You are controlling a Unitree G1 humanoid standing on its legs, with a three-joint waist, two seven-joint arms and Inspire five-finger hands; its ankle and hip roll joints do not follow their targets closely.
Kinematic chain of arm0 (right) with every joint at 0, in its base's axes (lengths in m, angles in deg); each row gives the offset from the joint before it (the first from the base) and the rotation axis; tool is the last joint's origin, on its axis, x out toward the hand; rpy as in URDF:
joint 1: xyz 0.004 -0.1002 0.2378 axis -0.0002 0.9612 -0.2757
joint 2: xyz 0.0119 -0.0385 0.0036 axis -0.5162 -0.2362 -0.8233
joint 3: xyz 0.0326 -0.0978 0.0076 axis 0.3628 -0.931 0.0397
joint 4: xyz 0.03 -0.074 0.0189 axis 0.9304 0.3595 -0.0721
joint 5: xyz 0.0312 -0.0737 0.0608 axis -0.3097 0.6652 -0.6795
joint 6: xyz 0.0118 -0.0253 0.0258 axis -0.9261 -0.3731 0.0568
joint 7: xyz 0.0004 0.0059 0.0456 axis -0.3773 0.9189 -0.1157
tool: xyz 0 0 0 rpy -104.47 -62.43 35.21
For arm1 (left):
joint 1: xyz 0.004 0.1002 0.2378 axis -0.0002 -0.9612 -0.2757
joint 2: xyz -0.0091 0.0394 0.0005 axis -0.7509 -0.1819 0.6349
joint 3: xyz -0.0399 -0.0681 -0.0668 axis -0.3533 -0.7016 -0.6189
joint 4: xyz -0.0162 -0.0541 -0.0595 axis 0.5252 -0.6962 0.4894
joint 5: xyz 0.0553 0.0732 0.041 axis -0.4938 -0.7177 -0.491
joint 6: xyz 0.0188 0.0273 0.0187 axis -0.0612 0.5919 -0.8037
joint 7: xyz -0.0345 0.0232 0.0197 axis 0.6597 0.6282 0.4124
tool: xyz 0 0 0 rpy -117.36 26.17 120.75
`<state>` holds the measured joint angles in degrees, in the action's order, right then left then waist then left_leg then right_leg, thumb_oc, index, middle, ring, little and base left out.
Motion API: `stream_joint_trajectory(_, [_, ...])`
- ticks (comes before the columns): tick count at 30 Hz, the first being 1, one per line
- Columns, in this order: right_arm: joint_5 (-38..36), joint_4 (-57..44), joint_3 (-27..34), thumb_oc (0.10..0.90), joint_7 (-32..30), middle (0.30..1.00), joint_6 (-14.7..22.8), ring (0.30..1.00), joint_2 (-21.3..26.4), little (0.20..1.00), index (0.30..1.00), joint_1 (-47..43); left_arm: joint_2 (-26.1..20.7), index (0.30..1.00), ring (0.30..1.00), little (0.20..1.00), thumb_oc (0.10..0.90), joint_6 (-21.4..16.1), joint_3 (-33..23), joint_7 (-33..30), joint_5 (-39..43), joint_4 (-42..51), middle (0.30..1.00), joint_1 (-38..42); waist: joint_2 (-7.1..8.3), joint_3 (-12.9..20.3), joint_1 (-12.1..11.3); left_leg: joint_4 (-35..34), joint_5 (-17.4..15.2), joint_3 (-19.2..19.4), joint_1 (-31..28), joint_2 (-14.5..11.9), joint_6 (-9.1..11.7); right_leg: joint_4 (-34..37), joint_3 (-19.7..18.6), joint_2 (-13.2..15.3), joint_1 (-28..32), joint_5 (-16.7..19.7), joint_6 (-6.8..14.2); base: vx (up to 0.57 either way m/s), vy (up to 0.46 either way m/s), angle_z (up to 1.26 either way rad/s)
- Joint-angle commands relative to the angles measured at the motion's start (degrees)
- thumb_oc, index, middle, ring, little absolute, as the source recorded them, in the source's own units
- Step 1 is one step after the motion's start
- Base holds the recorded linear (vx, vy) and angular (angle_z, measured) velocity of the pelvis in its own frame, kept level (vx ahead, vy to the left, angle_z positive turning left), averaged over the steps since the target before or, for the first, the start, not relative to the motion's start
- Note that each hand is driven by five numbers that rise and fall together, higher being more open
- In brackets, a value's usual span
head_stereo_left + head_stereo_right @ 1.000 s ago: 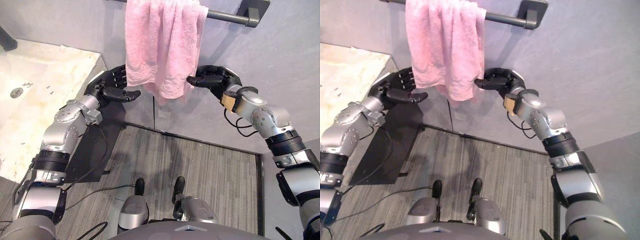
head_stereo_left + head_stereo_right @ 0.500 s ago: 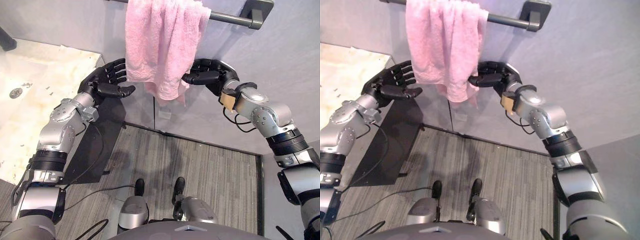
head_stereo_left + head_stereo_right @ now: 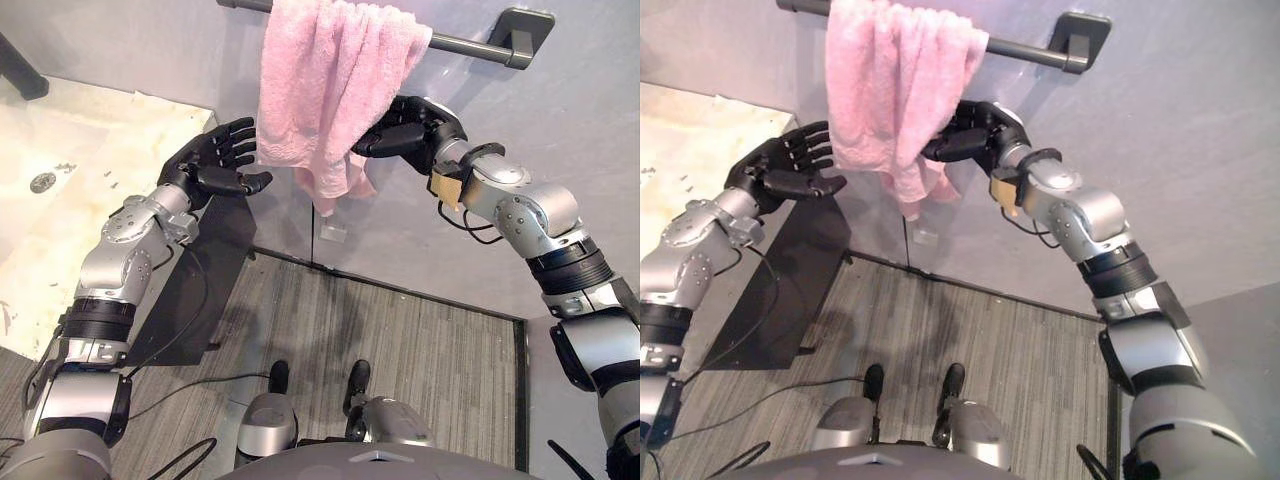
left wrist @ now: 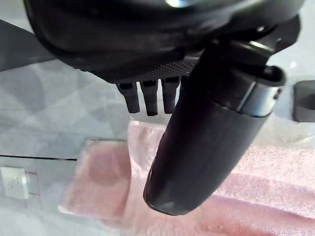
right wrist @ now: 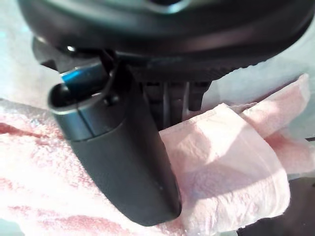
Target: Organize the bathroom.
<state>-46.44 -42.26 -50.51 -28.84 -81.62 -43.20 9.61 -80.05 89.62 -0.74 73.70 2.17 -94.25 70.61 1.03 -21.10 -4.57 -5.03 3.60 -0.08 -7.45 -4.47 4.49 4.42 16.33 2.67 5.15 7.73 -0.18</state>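
— How far along is the bathroom?
— I judge it nearly there: the pink towel (image 3: 330, 90) hangs bunched over the wall rail (image 3: 470, 45) and needs straightening.
— Hands?
— My right hand (image 3: 405, 128) is open at its edge; my left hand (image 3: 215, 168) hovers beside it, fingers spread.

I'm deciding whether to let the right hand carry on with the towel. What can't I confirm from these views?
- Right hand: the pink towel covers its fingertips in the eye views, so a pinch can't be confirmed; in its wrist view the thumb blocks the contact.
- Towel bar: its left end runs past the top edge.
- Left hand: open beside the towel; contact can't be judged.
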Motion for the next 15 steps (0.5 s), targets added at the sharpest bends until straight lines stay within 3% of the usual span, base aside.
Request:
stream_joint_trajectory(1, [2.67, 0.75, 0.6, 0.8, -0.9, 0.9, 8.97, 0.9, -3.16, 0.9, 0.9, -14.6, -1.37, 0.9, 0.9, 0.9, 0.8, -4.7, 5.6, 0.34, -0.27, -0.44, 0.9, 2.1, -0.09, 18.19, -1.29, 1.45, -3.76, 3.19, -0.26, 2.74, -0.33, -4.08, -3.27, 1.49, 3.58, -10.96, 5.54, 0.0, 0.0, 0.0])
stream_joint_trajectory(9, [5.71, 1.53, 0.21, 0.8, 2.25, 0.9, 6.62, 0.9, -2.45, 0.9, 0.9, -12.72, -1.95, 0.9, 0.9, 0.9, 0.8, -3.78, 6.49, -0.5, -0.95, -0.75, 0.9, 4.89, -0.32, 17.97, -0.54, 1.44, -3.63, 3.65, -0.46, 2.54, -0.18, -4.12, -3.55, 1.49, 3.56, -10.94, 5.69, 0.0, 0.0, 0.0])
stream_joint_trajectory(15, [9.62, 1.2, -0.09, 0.8, 6.92, 0.9, 4.43, 0.9, 0.8, 0.9, 0.9, -9.09, -2.8, 0.9, 0.9, 0.9, 0.8, -3.19, 5.73, -1.04, -1.33, 0.26, 0.9, 5.13, -0.27, 17.74, 0.33, 1.35, -3.57, 3.98, -0.75, 2.35, -0.17, -4.28, -4.05, 1.3, 3.53, -11.1, 5.67, 0.0, 0.0, 0.0])
